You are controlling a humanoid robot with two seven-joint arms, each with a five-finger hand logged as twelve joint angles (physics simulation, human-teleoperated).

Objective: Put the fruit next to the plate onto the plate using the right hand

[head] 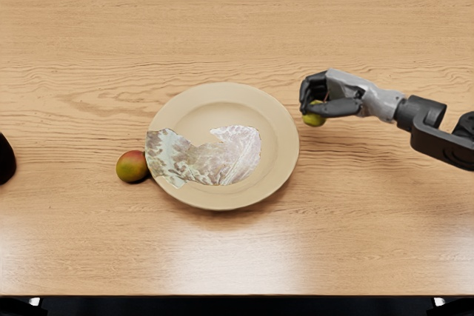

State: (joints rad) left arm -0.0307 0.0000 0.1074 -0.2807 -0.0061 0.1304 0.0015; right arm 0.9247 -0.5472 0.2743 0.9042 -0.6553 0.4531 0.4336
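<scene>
Nearest, bare wooden table (237,257). Beyond it, a red-green fruit (132,166) lies just beside, perhaps touching, the left rim of the plate (215,112), whose face carries a pale mottled patch (211,159). A dark form (4,158) at the left edge is probably the resting left arm. Farthest, the right hand (326,98) curls its fingers around a small yellow-green fruit (314,119), just off the plate's right rim. Whether the fruit is lifted or resting cannot be told. It is judged light, firm and smooth-skinned, hence liable to roll — an enclosing grip about its widest girth suits it. Only its lower part shows, roundish — no long axis or pointing end can be read.
</scene>
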